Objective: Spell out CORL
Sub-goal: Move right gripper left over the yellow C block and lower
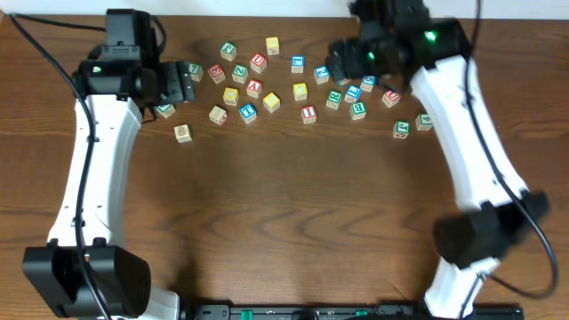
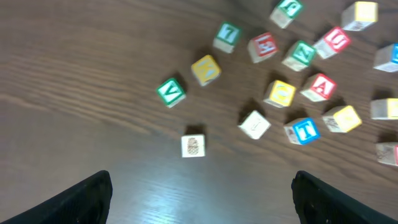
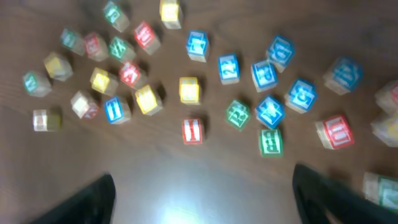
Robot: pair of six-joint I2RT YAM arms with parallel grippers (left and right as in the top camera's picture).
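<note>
Small wooden letter cubes (image 1: 255, 87) lie scattered across the dark, wood-grain desk (image 1: 293, 204). The left jaws gape wide, empty; the right jaws gape wide too, touching nothing.

Dark wood-grain table (image 1: 293, 196) with soft sheen, pale wooden blocks (image 1: 308, 113) with coloured printed letters

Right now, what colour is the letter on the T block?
Blue. The T block shows best in the left wrist view, near the right side.
</note>
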